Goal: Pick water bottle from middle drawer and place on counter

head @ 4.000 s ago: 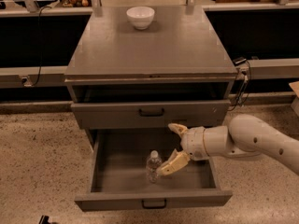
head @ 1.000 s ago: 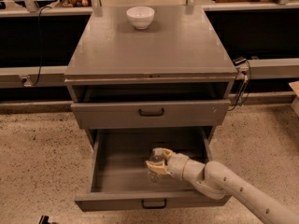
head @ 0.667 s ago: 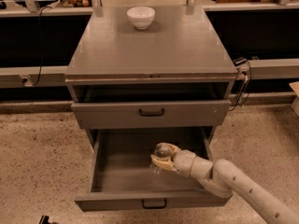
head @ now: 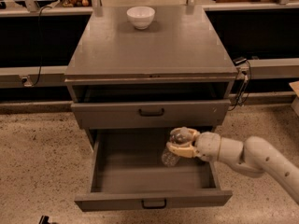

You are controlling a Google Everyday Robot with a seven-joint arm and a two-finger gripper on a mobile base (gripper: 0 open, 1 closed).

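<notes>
At the lower left and centre of the frame, the middle drawer (head: 126,171) stands pulled out, and we see bare grey floor across most of its tray. Above it is a shut drawer front (head: 117,115), and above that the counter (head: 154,50) fills the upper centre. Only a white bowl (head: 140,17) sits on it, near its far edge.

Just right of centre, inside the open tray, we find the water bottle (head: 168,158). It is tilted, with its lower body showing below the claw (head: 181,143). The claw is closed around the bottle's upper part, so we judge the grasp made. We cannot tell whether the base is clear of the drawer floor. The arm (head: 261,160) reaches in from the lower right of the frame.

We take the task to be roughly at its midpoint. The reach and grip look done. Lifting the bottle out past the drawer's rim, carrying it up to the counter and setting it down there are all not yet done. The counter has plenty of bare surface in front of the bowl for that.
</notes>
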